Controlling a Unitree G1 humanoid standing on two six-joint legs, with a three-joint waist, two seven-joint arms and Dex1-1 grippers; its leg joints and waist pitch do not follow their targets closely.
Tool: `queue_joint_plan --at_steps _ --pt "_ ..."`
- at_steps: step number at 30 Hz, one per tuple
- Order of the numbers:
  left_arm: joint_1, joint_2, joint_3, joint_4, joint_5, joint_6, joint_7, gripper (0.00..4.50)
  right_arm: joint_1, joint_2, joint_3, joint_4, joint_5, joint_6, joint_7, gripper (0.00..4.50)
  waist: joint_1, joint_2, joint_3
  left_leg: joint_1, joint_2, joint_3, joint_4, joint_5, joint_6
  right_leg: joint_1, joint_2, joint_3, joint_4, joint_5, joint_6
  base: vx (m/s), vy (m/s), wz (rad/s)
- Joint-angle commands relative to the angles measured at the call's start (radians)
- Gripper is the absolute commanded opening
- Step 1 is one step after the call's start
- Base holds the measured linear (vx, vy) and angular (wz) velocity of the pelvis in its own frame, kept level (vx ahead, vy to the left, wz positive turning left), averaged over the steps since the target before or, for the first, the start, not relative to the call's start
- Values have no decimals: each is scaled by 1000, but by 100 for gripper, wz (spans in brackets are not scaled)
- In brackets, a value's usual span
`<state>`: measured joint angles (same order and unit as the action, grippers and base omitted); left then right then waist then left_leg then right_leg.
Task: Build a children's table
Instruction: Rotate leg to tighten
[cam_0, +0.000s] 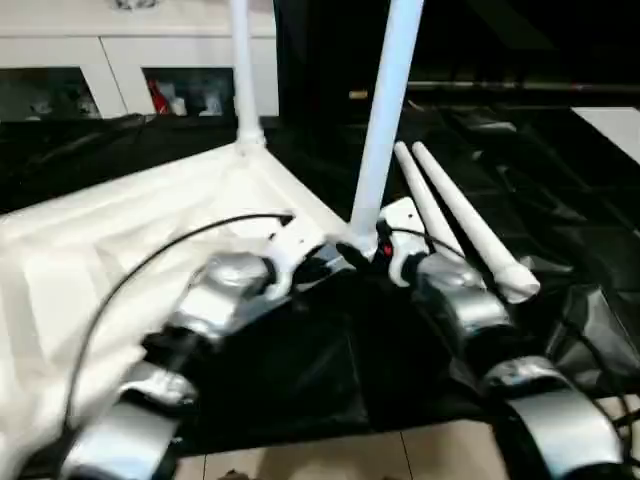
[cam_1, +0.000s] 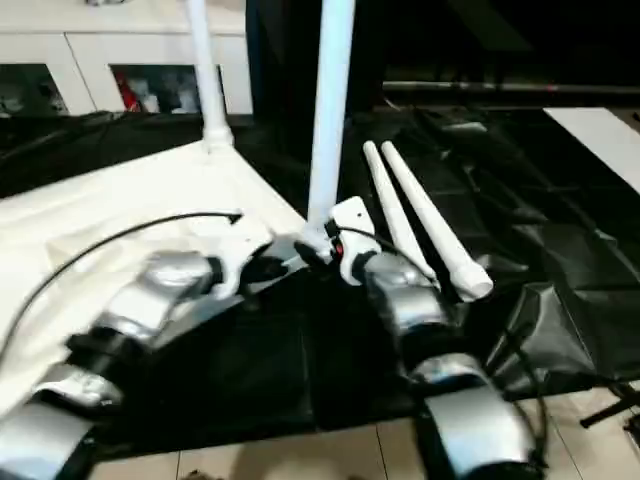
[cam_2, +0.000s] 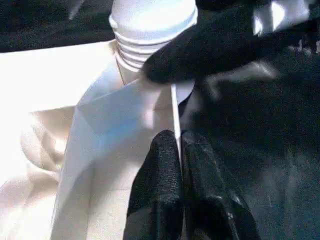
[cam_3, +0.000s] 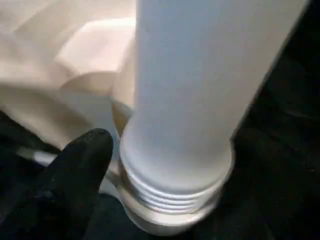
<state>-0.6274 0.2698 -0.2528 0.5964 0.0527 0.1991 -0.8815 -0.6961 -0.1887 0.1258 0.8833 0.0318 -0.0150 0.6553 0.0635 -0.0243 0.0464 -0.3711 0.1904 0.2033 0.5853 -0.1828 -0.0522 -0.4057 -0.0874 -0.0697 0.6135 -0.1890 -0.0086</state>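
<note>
Right now the leg (cam_0: 385, 110) sits w/ threads exposed at the socket; right jaws (cam_3: 165, 165) grip its base, left jaws (cam_2: 181, 150) pinch the tabletop (cam_0: 110, 240) rim. Tilt could cross-thread it.

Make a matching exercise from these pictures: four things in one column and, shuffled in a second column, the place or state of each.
Things:
1. Far leg
2. Near leg
3. Two spare legs
4. Left gripper

States:
A. Lying side by side on the black work table
B. Pinching the edge of the tabletop
C. Upright in the back corner socket
D. Upright at the near corner, right gripper around its threaded base

Pairs: 1-C, 2-D, 3-A, 4-B
</note>
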Motion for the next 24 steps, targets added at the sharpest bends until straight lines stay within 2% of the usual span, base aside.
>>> queue_joint_plan --at_steps 1,3,6,10,12,15,16,20,21,24 --pt "20 10 -3 -48 -57 -50 -83 0 20 -39 25 -55 -6 18 105 429 7 -7 -63 10 45 -20 -59 -132 81 52 -64 49 -61 -94 -243 0 0 0" --pt "33 40 -10 -72 -69 -55 -147 0 41 -80 40 -108 4 28 193 429 8 -3 -64 12 48 -19 -59 -124 85 51 -63 48 -57 -63 -257 0 0 0" --pt "49 62 -14 -108 -95 -42 -210 0 61 -113 53 -160 19 43 264 429 14 -3 -63 13 50 -17 -58 -127 87 51 -61 48 -56 -53 -270 0 0 0" --pt "69 86 -19 -157 -122 -13 -281 0 79 -131 60 -192 31 49 320 429 24 -4 -59 15 51 -17 -61 -155 70 49 -65 49 -61 -112 -261 0 0 0" --pt "73 88 -19 -166 -128 -10 -295 0 89 -133 63 -216 44 61 346 429 27 -3 -58 18 51 -17 -64 -179 49 46 -64 51 -66 -157 -247 0 0 0" --pt "78 90 -19 -176 -130 -6 -305 0 98 -130 64 -244 57 80 371 429 28 -6 -58 18 51 -19 -65 -178 43 47 -65 51 -65 -156 -240 0 0 0" --pt "81 92 -21 -185 -134 0 -313 0 103 -125 61 -260 69 94 391 413 28 -5 -59 17 50 -19 -65 -172 43 48 -65 51 -64 -149 -238 0 0 0" --pt "83 93 -22 -193 -137 7 -317 0 105 -124 64 -265 69 107 402 413 29 -5 -60 15 49 -19 -63 -153 50 47 -64 50 -61 -125 -244 0 0 0" --pt "84 93 -24 -195 -136 8 -318 0 104 -123 68 -258 64 105 403 394 29 -9 -60 15 49 -18 -63 -153 49 48 -65 50 -62 -129 -243 0 0 0" --pt "89 95 -24 -205 -133 15 -323 0 108 -124 75 -248 52 101 413 371 30 -9 -60 14 49 -19 -62 -145 50 49 -66 50 -61 -129 -241 0 0 0"
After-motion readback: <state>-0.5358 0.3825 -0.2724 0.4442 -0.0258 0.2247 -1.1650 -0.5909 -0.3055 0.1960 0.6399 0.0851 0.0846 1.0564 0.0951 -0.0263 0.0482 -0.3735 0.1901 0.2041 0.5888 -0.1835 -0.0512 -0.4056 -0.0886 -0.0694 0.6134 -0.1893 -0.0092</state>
